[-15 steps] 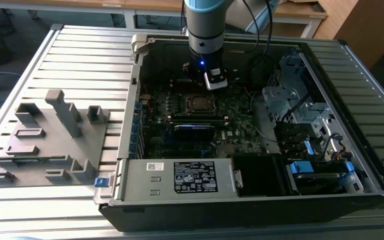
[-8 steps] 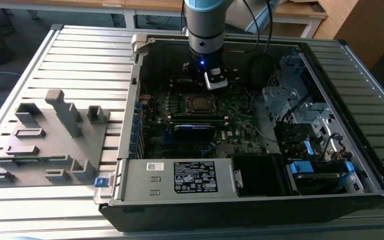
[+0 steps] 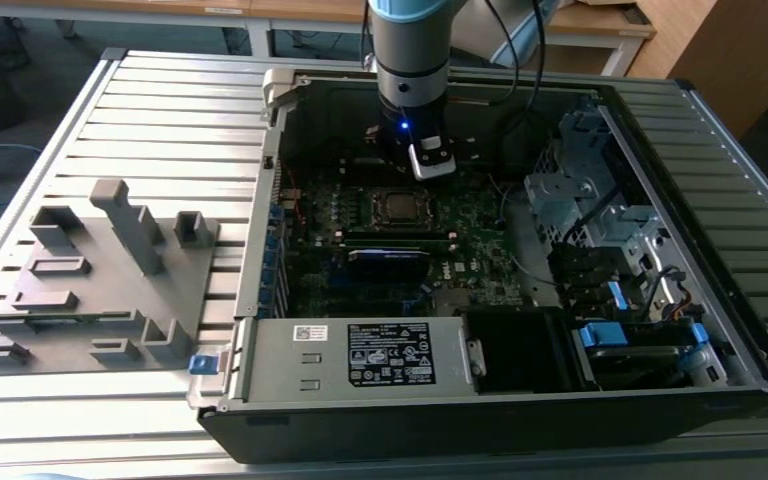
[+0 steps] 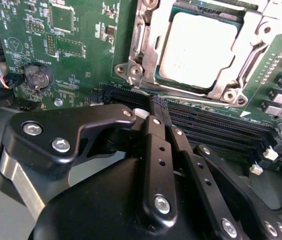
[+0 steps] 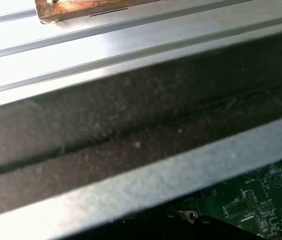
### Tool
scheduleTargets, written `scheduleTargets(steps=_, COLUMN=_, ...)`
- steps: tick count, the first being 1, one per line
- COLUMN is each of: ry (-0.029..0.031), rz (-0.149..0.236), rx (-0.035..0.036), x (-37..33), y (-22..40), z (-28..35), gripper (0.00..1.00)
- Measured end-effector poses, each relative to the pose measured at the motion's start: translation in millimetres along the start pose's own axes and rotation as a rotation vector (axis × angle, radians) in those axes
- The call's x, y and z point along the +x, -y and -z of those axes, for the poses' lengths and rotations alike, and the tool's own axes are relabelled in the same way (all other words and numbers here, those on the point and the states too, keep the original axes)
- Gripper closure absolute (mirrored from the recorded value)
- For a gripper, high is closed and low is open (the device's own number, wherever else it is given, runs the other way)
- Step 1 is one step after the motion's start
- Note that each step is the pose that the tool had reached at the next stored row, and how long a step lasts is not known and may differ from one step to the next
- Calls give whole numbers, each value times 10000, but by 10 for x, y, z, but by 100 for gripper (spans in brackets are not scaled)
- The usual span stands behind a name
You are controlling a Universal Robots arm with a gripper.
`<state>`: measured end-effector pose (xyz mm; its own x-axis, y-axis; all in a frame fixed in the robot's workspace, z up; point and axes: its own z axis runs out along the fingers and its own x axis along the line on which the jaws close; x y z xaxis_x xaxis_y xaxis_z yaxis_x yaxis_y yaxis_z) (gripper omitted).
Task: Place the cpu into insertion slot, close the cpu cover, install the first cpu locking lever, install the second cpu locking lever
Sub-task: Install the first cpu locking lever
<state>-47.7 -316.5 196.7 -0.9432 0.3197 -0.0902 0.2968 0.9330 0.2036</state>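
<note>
My gripper [image 4: 159, 102] is clenched on nothing, its two black fingers [image 4: 157, 145] pressed flat together with their tips hanging over the long black memory slots [image 4: 216, 125] just beside the socket. In the exterior view it [image 3: 427, 172] hangs inside the open computer case [image 3: 518, 400], near the case's far wall and a little beyond the socket.

The cpu [image 4: 197, 49], with its dull silver-grey top, lies seated in the insertion slot [image 4: 206, 47]; in the exterior view it [image 3: 398, 204] sits near the middle of the green motherboard [image 3: 478, 250]. The cpu cover [image 4: 153, 37] lies down around the chip, its silvery frame ringing the metal top on all the sides I can see. Whether the locking levers are latched I cannot tell.

Farther out on the motherboard, a round coin battery [image 4: 38, 76] sits towards its edge. The case rests on a ribbed metal bench [image 3: 157, 120], and a grey fixture tray [image 3: 91, 290] stands on the bench beside the case, at the exterior view's left.
</note>
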Motion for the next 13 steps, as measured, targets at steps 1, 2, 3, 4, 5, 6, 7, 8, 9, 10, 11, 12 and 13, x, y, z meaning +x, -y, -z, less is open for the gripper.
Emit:
scheduleTargets(steps=1, ry=7, rz=-19, rx=6, x=0, y=0, z=-1, gripper=89)
scheduleTargets(steps=2, ry=13, rz=-39, rx=8, x=1, y=0, z=-2, gripper=89)
scheduleTargets(steps=3, ry=17, rz=-58, rx=9, x=1, y=0, z=-2, gripper=89)
scheduleTargets(steps=4, ry=21, rz=-74, rx=10, x=1, y=0, z=-3, gripper=89)
scheduleTargets(steps=5, ry=26, rz=-88, rx=14, x=1, y=-1, z=-4, gripper=89)
scheduleTargets(steps=6, ry=44, rz=-93, rx=48, x=1, y=-1, z=-4, gripper=89)
scheduleTargets(steps=7, ry=68, rz=-93, rx=93, x=1, y=-1, z=-5, gripper=89)
scheduleTargets(steps=8, ry=89, rz=-96, rx=123, x=1, y=-1, z=-5, gripper=89)
scheduleTargets(steps=9, ry=108, rz=-102, rx=142, x=1, y=0, z=-5, gripper=89)
scheduleTargets(steps=10, ry=127, rz=-107, rx=153, x=1, y=0, z=-6, gripper=89)
scheduleTargets(steps=11, ry=133, rz=-113, rx=159, x=1, y=1, z=-6, gripper=89)
scheduleTargets(steps=12, ry=135, rz=-117, rx=160, x=1, y=1, z=-6, gripper=89)
scheduleTargets(steps=13, ry=136, rz=-122, rx=161, x=1, y=1, z=-8, gripper=89)
